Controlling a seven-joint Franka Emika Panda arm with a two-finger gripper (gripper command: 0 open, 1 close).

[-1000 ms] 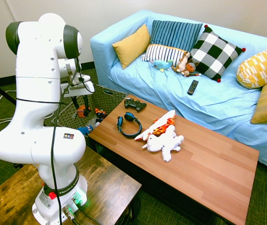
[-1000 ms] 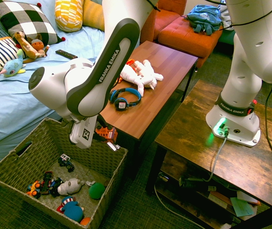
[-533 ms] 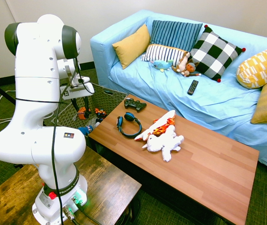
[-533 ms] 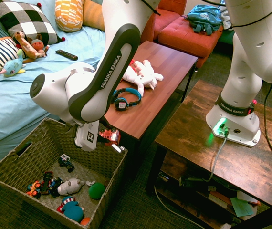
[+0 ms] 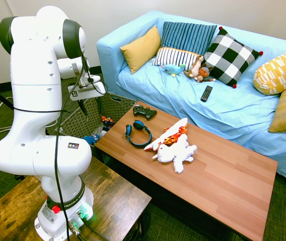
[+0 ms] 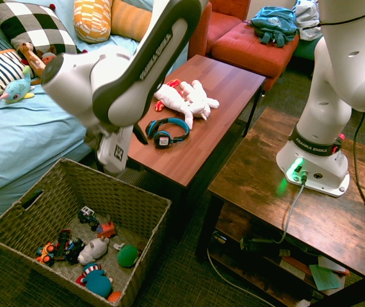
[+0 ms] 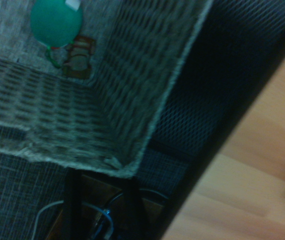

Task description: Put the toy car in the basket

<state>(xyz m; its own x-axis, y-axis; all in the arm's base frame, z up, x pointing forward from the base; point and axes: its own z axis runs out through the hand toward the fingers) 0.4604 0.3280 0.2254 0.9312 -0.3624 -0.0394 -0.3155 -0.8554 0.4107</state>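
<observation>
- The basket (image 6: 131, 198) stands on the floor just beside one end of the coffee table (image 6: 237, 86), its rim lower than the tabletop; it is open at the top.
- The blue sofa (image 5: 158, 93) flanks the basket on another side, while the wooden bench (image 5: 118, 193) carries the arm's base across from it.
- On the tabletop, the headphones (image 5: 138, 135) and the game controller (image 5: 144, 112) lie near the basket end (the closest loose things to the arm up there), with the white and red-orange plush (image 5: 175, 153) farther along.
- The gripper (image 5: 90, 108) is wide open, its two dark fingers well apart and pointing down, with nothing between them.
- The toy car (image 6: 107, 229) is inside the basket, on the bottom, near the grey-white toy (image 6: 93, 250) and apart from the gripper.
- More toys share the basket floor, among them a green ball (image 6: 128, 256) and a blue toy (image 6: 98, 283).
- The arm (image 6: 147, 70) reaches out past the coffee table's end, bent downward at the wrist, with the hand raised above the basket's level and slightly tilted.
</observation>
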